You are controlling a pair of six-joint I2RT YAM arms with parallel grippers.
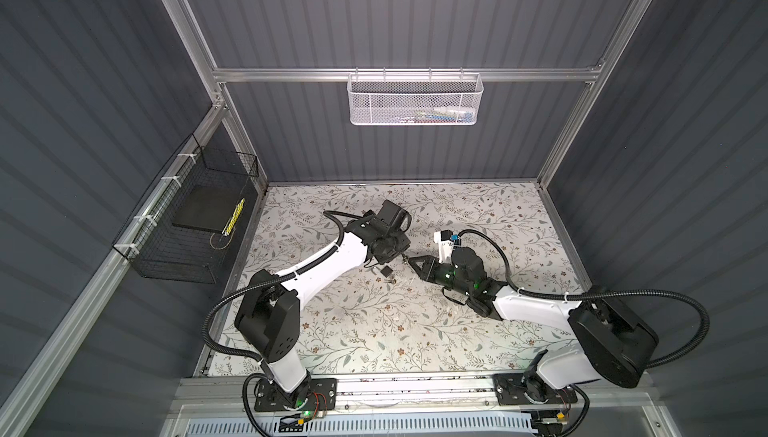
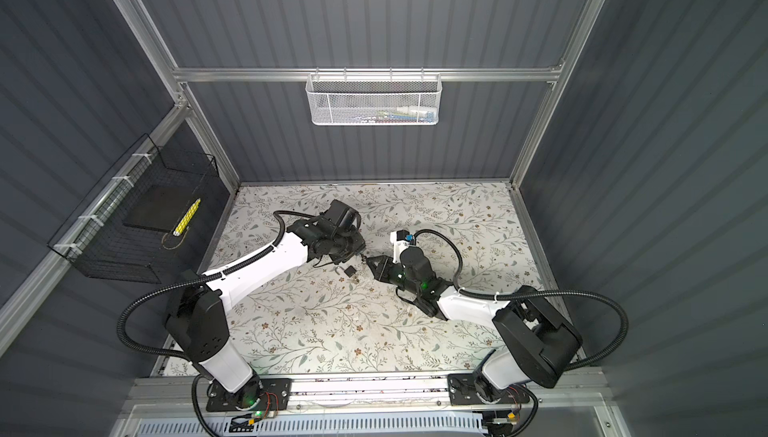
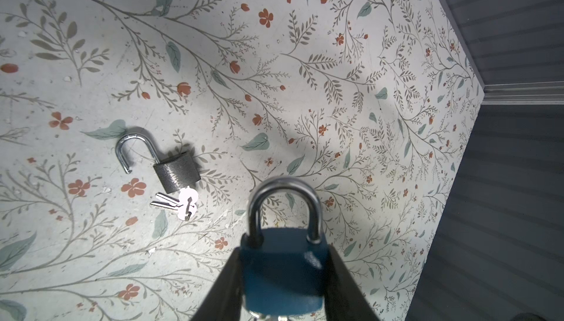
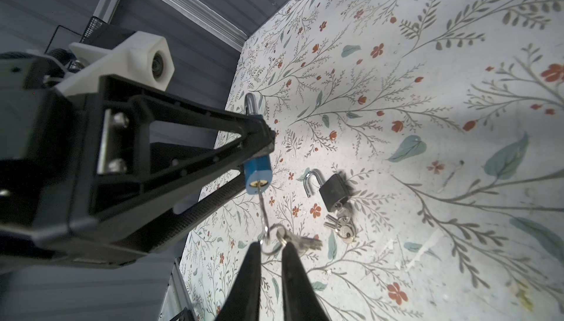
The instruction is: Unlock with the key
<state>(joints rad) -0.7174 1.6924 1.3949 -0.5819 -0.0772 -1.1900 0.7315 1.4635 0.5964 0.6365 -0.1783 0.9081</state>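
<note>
My left gripper (image 3: 283, 250) is shut on the body of a blue padlock (image 3: 283, 270), held above the floral table with its steel shackle (image 3: 285, 203) closed. In the right wrist view a key (image 4: 262, 209) is stuck in the keyhole at the end of the blue padlock (image 4: 258, 170), and its ring (image 4: 271, 243) carries a spare key (image 4: 305, 243). My right gripper (image 4: 271, 244) has its tips narrowly parted around that ring, with a gap showing. In both top views the two grippers meet at mid-table (image 1: 409, 260) (image 2: 365, 259).
A black padlock (image 3: 177, 173) lies on the table with its shackle swung open and its keys (image 3: 186, 205) beside it, just in front of the grippers (image 1: 387, 271). A white mesh basket (image 1: 415, 100) hangs on the back wall, a black wire basket (image 1: 187, 223) on the left wall.
</note>
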